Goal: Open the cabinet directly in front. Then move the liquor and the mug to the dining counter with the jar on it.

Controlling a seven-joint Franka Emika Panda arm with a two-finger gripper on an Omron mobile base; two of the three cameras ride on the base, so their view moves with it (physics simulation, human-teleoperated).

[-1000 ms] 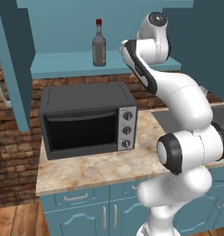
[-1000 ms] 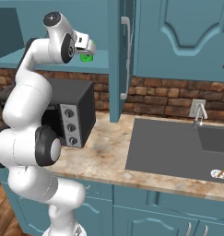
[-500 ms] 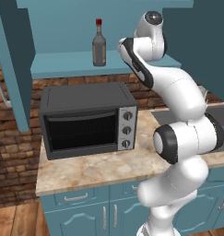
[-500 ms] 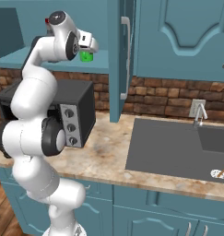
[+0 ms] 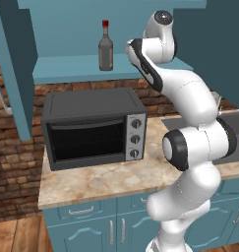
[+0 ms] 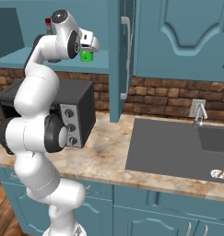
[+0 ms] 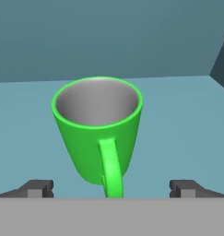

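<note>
Gripper (image 7: 111, 189) is spread wide, fingertips (image 7: 37, 188) standing well apart in front of the green mug (image 7: 98, 129), nothing pinched yet. Compared w/ approx. a second ago, arm has barely moved; in right base view the hand (image 6: 88, 44) now sits right at the mug (image 6: 86, 56), as it did earlier. Hand view: mug upright on the teal shelf, handle turned toward the camera, body still ahead of the fingers and not touching either. Liquor (image 5: 105, 47) bottle w/ red cap stands on same shelf, well to the left of the arm, untouched. Cabinet doors hang open: right door (image 6: 119, 60) edge-on w/ silver bar handle in right base view, so step 1 reads as done. Meaning for task: approach phase on mug looks nearly complete; next req. is likely a small fwd advance, then close. Risk: handle faces the hand and could foul the grip or rotate the mug. Toaster oven (image 5: 91, 128) sits on the counter below the shelf. Dining counter and jar: position cannot be told.
</note>
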